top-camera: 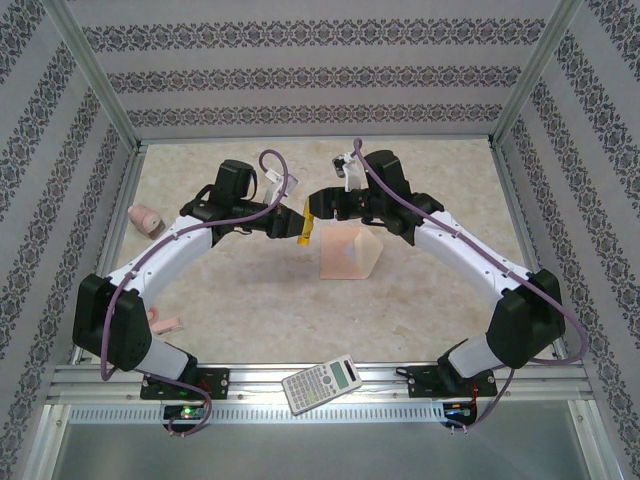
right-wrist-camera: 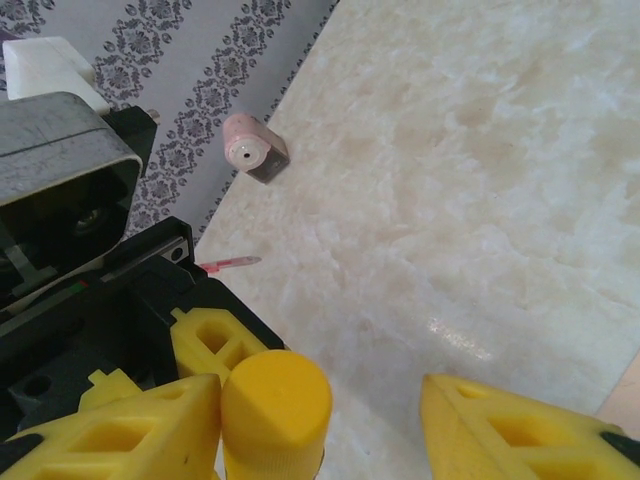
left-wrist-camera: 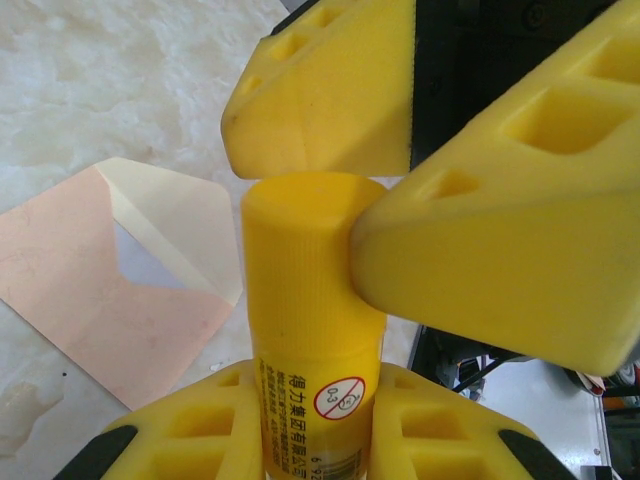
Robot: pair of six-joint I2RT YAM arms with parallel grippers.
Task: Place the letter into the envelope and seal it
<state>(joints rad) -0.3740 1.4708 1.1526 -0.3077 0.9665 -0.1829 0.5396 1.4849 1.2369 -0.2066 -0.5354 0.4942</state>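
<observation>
A yellow glue stick (top-camera: 306, 229) hangs above the table's middle, and my left gripper (left-wrist-camera: 315, 405) is shut on its labelled body (left-wrist-camera: 312, 340). My right gripper (right-wrist-camera: 320, 415) stands open around the stick's cap (right-wrist-camera: 277, 400). One of its fingers (right-wrist-camera: 130, 425) touches the cap; the other finger (right-wrist-camera: 500, 425) is well apart from it. The peach-pink envelope (top-camera: 350, 255) lies flat on the table just below and right of the grippers, its triangular flap (left-wrist-camera: 175, 215) folded open. A pale patch shows in the envelope's mouth; the letter itself is hidden.
A calculator (top-camera: 322, 382) rests on the front rail. A pink pencil sharpener lies by the left wall, and another pink item (top-camera: 165, 322) sits beside the left arm's base. A thin red stick (right-wrist-camera: 230, 264) lies near the wall.
</observation>
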